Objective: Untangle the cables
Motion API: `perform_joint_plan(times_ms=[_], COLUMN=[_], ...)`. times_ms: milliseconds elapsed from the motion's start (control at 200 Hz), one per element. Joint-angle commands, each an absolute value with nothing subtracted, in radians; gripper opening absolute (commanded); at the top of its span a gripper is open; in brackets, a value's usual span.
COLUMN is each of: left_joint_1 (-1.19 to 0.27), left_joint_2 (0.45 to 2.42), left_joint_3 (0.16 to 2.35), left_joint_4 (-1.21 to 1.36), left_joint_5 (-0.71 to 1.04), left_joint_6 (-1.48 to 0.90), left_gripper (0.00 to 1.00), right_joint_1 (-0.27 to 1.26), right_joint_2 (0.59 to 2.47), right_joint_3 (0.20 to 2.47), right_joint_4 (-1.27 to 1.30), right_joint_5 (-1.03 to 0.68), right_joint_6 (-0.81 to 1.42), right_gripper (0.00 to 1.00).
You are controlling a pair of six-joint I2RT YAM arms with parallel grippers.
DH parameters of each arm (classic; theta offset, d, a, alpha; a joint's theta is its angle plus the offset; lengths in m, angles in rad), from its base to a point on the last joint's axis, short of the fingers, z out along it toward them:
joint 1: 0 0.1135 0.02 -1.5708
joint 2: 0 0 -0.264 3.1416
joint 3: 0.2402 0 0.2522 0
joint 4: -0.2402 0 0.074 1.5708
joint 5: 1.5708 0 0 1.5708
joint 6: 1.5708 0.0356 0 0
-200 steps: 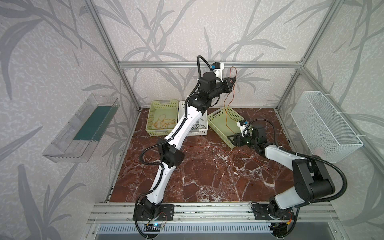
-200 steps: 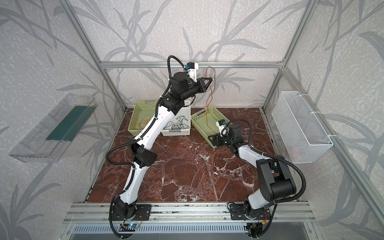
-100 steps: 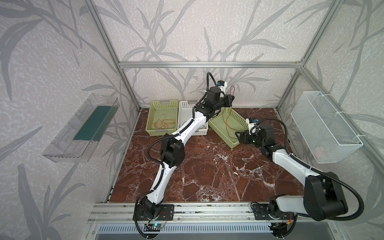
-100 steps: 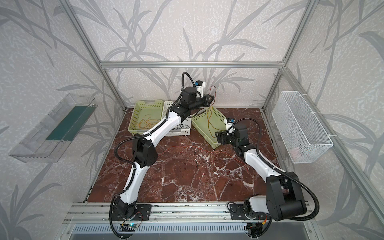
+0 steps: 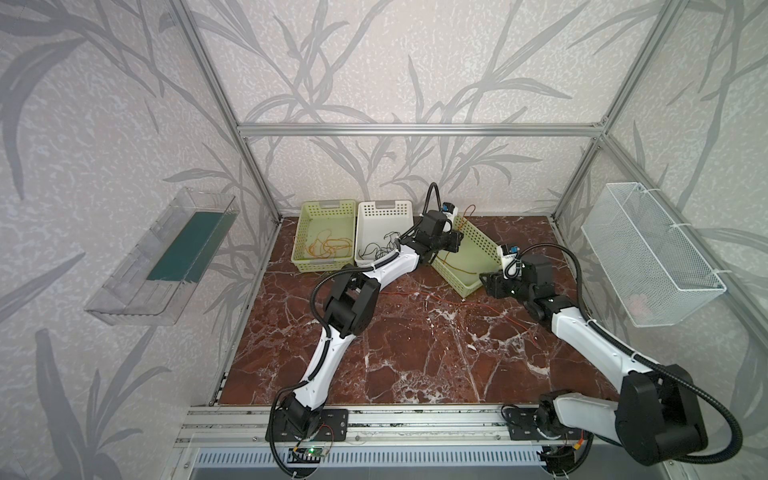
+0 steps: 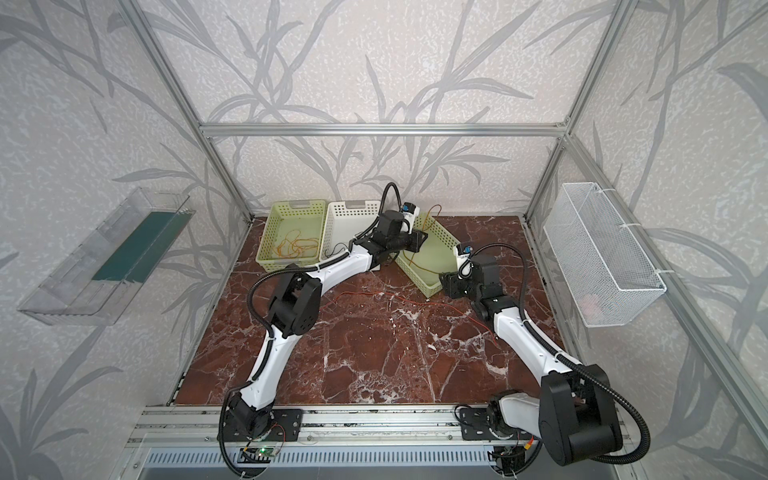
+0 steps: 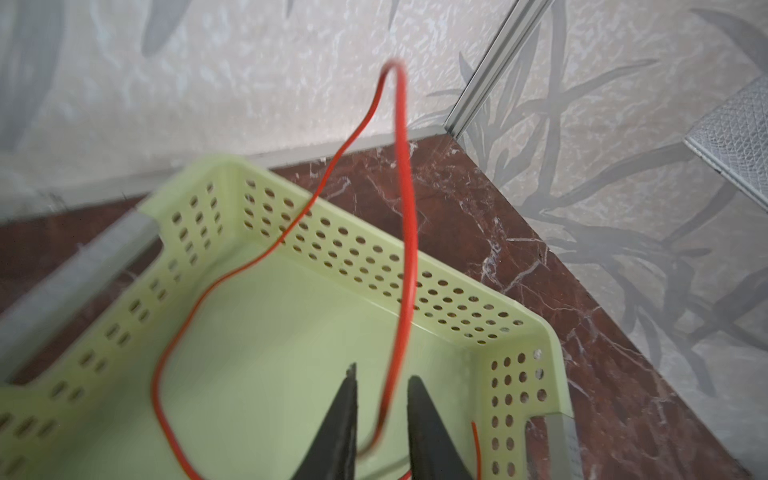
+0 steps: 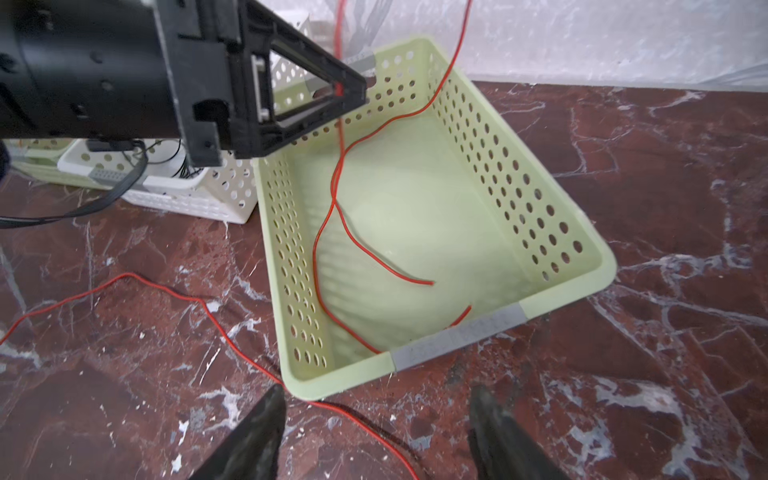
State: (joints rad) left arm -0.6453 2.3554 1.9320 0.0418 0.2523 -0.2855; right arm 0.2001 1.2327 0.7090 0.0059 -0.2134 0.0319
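A red cable rises in a tall loop out of the tilted green basket and passes between the parted fingers of my left gripper, which hangs open over the basket's left wall. More of that red cable curls on the basket floor. Another red cable lies across the marble floor. It runs under my right gripper, which stands open at the basket's near corner. Orange cables lie in the far-left green basket. Black cables lie in the white basket.
A wire mesh basket hangs on the right wall and a clear tray on the left wall. Aluminium frame posts stand at the back corners. The three plastic baskets crowd the back of the marble floor.
My left arm has come down from high above to the tilted basket, lowering the red cable into it, and its jaws have parted. My right gripper stays open by the basket's near corner.
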Motion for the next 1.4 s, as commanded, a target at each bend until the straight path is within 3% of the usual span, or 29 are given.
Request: perform_joint_plan(times_ms=[0,85,125,140,395,540,920,1214,1274,1349,1394], left_joint_1=[-0.657,-0.658,-0.658,-0.657,-0.656,-0.645,-0.483,-0.450,-0.448,-0.446,-0.446], left_joint_2=[2.263,2.215,2.192,2.182,1.959,1.835,1.443,1.307,1.294,1.283,1.281], left_joint_3=[1.863,1.814,1.798,1.791,1.644,1.563,1.184,1.086,1.080,1.077,1.075], left_joint_4=[-0.003,-0.026,-0.044,-0.050,-0.078,-0.154,-0.062,-0.071,-0.069,-0.071,-0.072], left_joint_5=[0.190,0.175,0.168,0.162,0.084,0.055,0.001,-0.029,-0.036,-0.048,-0.048], left_joint_6=[-0.170,-0.132,-0.120,-0.115,-0.026,0.010,-0.046,0.022,0.036,0.045,0.053], left_gripper=[0.54,0.75,0.96,0.99,0.99,0.99,0.99,0.99,0.99,0.99,0.99], right_joint_1=[0.204,0.204,0.205,0.206,0.286,0.435,0.554,0.557,0.557,0.556,0.556], right_joint_2=[1.174,1.149,1.142,1.139,1.141,1.258,1.756,1.959,1.985,2.010,2.025], right_joint_3=[0.694,0.668,0.670,0.670,0.639,0.726,1.125,1.317,1.334,1.345,1.354], right_joint_4=[-0.032,-0.019,-0.031,-0.035,-0.022,-0.121,-0.356,-0.491,-0.508,-0.510,-0.510], right_joint_5=[-0.290,-0.292,-0.311,-0.322,-0.545,-0.423,-0.264,-0.222,-0.205,-0.196,-0.187], right_joint_6=[-0.106,-0.156,-0.184,-0.195,-0.380,-0.511,-0.559,-0.561,-0.565,-0.578,-0.584], right_gripper=[0.68,0.68,0.66,0.66,0.56,0.58,0.60,0.58,0.55,0.37,0.34])
